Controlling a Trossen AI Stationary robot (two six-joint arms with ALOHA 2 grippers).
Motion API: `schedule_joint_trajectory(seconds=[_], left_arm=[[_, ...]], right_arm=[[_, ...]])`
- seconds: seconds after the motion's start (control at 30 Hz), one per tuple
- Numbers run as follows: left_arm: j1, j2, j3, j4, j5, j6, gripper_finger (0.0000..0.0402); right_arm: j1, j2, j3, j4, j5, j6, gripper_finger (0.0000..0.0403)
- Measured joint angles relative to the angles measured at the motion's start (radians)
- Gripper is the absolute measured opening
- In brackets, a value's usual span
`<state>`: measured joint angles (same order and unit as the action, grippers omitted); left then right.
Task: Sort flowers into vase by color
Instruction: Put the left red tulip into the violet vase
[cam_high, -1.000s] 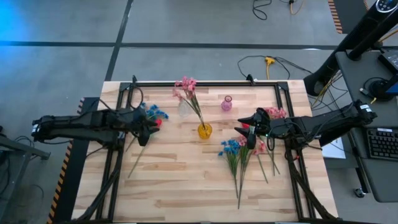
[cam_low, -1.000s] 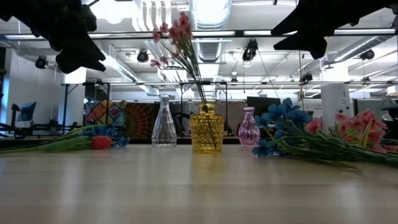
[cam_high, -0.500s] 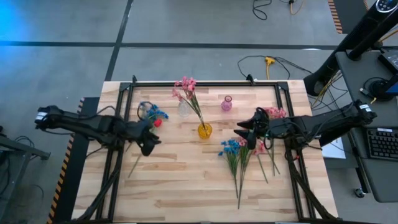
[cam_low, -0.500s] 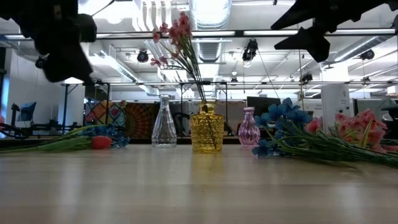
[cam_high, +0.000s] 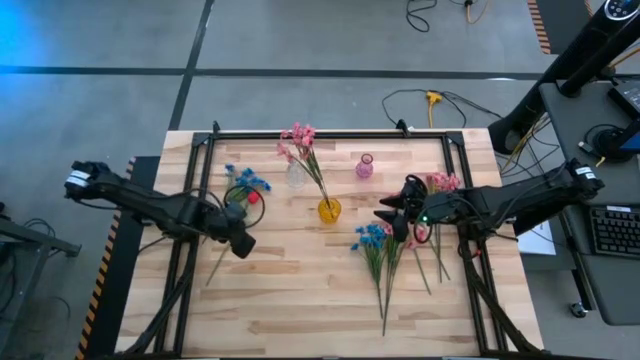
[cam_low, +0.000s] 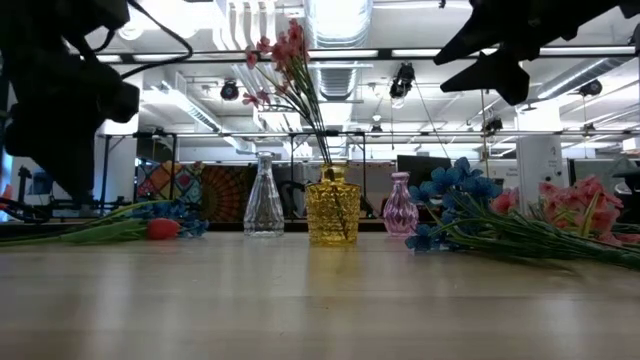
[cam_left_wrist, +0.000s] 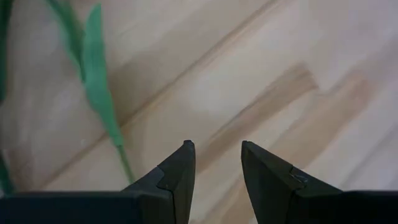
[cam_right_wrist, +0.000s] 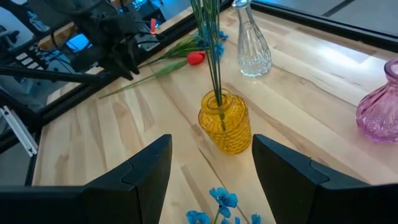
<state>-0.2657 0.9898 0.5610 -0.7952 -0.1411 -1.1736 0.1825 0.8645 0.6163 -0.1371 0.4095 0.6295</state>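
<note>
Your left gripper (cam_high: 243, 244) hovered with its fingers narrowly parted and empty above a green stem (cam_left_wrist: 102, 118) near the worktop's left edge. Your right gripper (cam_high: 388, 218) hung wide and empty over the blue flowers (cam_high: 372, 238). Pink flowers (cam_high: 299, 140) stood in the yellow vase (cam_high: 329, 210).

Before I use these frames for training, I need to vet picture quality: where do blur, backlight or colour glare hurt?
Left wrist view: the green stem and wood are soft, too close to focus. Low view: bright ceiling lights turn both arms into silhouettes; the yellow vase stays readable. High view: a blue glow tints the floor's corner; the table is evenly lit. Right wrist view: sharp on the clear vase.
</note>
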Motion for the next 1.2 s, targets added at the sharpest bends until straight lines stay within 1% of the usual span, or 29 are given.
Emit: schedule_joint_trajectory(seconds=[0.13,0.27,0.47,0.6,0.77,1.0,1.2], left_arm=[[0.0,0.064,0.0,-0.049,-0.005,-0.038,0.0118],[0.0,0.123,0.0,-0.094,-0.016,-0.079,0.0138],[0.0,0.191,0.0,-0.095,-0.06,-0.066,0.0178],[0.001,0.224,0.0,-0.096,-0.071,-0.046,0.0186],[0.001,0.247,0.0,-0.096,-0.078,-0.029,0.0177],[0.001,0.24,-0.019,-0.096,-0.078,-0.02,0.0149],[0.002,0.232,-0.053,-0.081,-0.079,-0.042,0.0123]], right_arm=[[0.0,0.009,0.0,0.001,0.0,-0.001,0.0215],[0.0,0.01,0.0,0.0,0.0,-0.001,0.0215],[0.0,0.01,0.0,0.0,0.0,-0.001,0.0215],[0.0,0.01,0.0,0.0,0.0,-0.001,0.0215],[0.0,0.01,0.0,0.0,0.0,-0.002,0.0215],[0.0,0.01,0.0,-0.002,0.0,-0.006,0.0215],[0.0,0.01,-0.001,-0.007,0.0,-0.013,0.0215]])
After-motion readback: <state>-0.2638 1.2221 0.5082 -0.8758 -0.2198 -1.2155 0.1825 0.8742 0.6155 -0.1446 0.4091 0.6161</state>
